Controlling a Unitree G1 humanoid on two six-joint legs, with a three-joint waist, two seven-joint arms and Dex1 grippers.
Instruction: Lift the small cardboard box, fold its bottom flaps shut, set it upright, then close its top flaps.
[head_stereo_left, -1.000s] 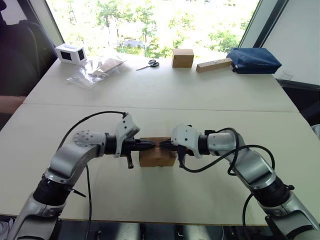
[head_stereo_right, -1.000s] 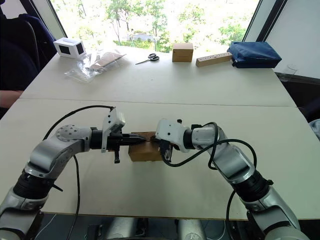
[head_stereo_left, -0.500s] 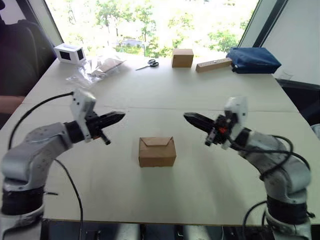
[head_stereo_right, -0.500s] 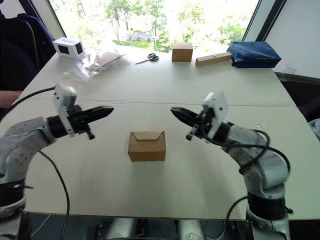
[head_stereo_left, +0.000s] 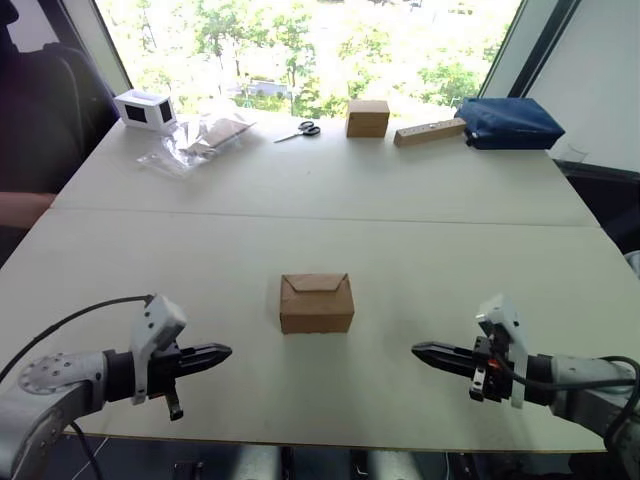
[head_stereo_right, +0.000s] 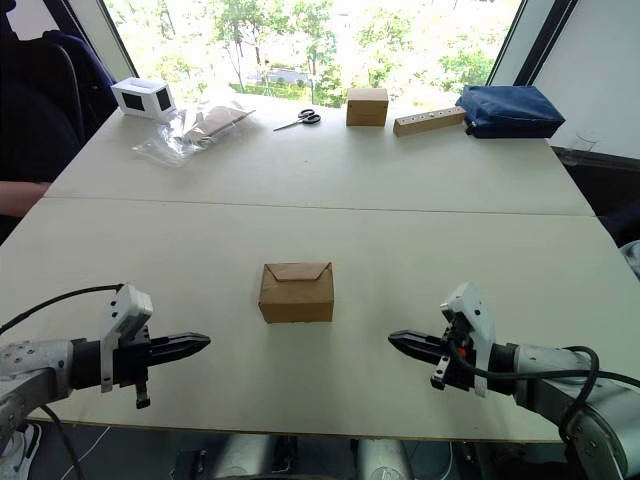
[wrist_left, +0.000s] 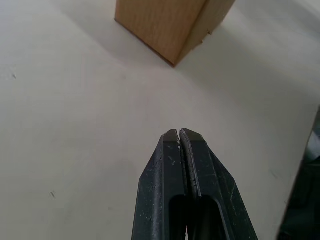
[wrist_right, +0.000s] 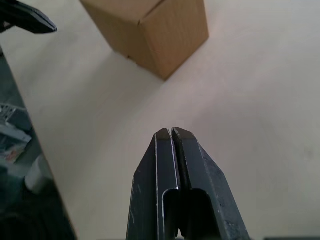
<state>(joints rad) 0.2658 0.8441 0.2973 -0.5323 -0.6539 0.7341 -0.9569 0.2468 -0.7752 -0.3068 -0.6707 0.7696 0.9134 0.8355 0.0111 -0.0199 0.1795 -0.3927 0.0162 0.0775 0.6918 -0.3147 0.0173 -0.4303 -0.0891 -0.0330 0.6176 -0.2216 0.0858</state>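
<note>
the small cardboard box (head_stereo_left: 316, 303) stands upright mid-table, top flaps (head_stereo_left: 314, 283) tucked. both the left gripper (head_stereo_left: 218, 353) and right gripper (head_stereo_left: 425, 352) hang clear, fingers pressed together, empty. task looks finished; nothing further needed.

A plain brown cardboard box (head_stereo_left: 316, 303) sat on an off-white bench (head_stereo_left: 420, 250); both end effectors' fingers (wrist_left: 182, 165) were black.
</note>
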